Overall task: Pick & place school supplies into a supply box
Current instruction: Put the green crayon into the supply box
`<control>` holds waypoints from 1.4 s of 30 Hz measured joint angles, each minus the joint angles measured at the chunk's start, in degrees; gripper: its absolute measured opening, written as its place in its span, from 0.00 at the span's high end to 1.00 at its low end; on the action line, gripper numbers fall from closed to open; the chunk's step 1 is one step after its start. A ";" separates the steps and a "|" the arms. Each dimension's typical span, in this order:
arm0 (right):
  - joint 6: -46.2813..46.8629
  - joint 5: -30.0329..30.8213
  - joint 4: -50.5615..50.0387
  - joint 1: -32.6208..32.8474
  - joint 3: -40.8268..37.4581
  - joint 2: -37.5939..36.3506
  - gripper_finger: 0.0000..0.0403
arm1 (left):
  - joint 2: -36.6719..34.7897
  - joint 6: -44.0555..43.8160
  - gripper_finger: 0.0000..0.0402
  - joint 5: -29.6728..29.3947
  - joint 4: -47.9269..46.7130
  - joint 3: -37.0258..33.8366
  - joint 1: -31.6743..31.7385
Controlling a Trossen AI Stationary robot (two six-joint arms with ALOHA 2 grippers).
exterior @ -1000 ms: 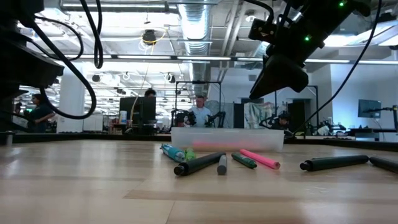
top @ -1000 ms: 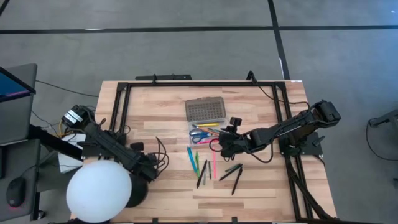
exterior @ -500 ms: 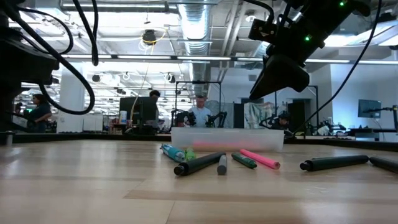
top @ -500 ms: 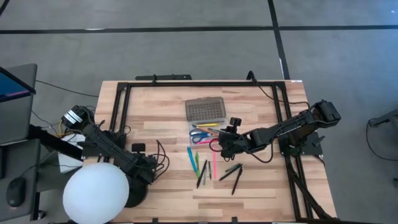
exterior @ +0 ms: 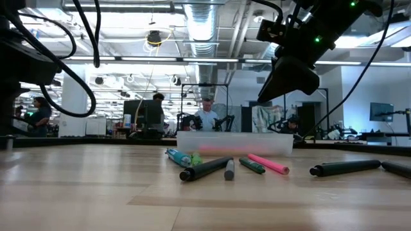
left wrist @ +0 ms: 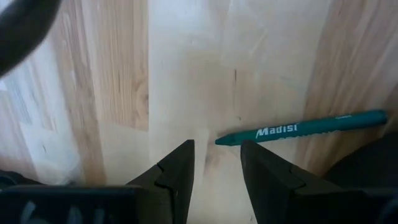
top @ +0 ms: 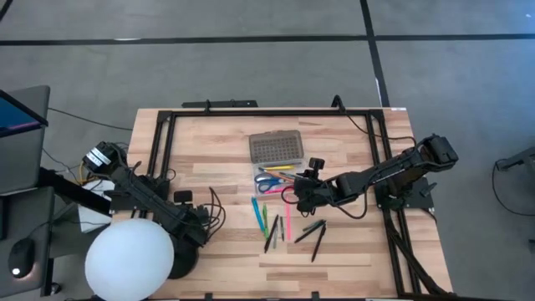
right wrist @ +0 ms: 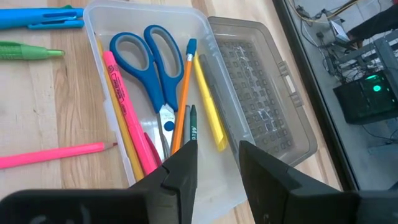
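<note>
Two dark jointed arms (top: 380,174), looped black cables (green LEDs).

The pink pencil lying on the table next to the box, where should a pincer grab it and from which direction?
Grip the pink pencil near the middle of its shaft, coming straight down from above with the jaws across its width. It lies flat on the table, outside the box, thin and round, so a side approach would probably just roll it. The middle looks clear of the other pens, and the right pincer is closest.

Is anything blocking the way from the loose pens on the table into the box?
Nothing visible does. The box lies open, its lid folded back on the far side, and the pens lie on bare table just in front of it.
</note>
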 joint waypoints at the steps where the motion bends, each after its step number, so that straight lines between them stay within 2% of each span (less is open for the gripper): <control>1: 0.00 0.00 0.01 0.00 0.00 0.00 0.73 | 0.00 0.03 0.69 -0.03 0.00 0.00 0.00; 7: 0.00 0.00 0.02 0.00 0.00 0.01 0.73 | 0.00 -1.57 0.69 -3.20 0.17 0.00 0.98; 18: 0.00 -0.09 0.47 0.00 0.00 0.01 0.73 | 0.00 -6.05 0.69 -4.77 0.15 0.00 9.84; 28: 0.00 -0.26 0.42 0.00 0.00 0.01 0.73 | 0.17 -9.49 0.69 0.99 -2.03 0.00 13.02; 33: 0.00 -0.26 0.42 0.00 0.00 0.01 0.73 | 3.62 -12.03 0.69 4.03 -6.52 -0.02 13.48; 42: 0.01 -0.24 0.46 0.00 0.00 0.01 0.73 | 10.79 -6.07 0.69 9.47 -4.18 0.26 13.73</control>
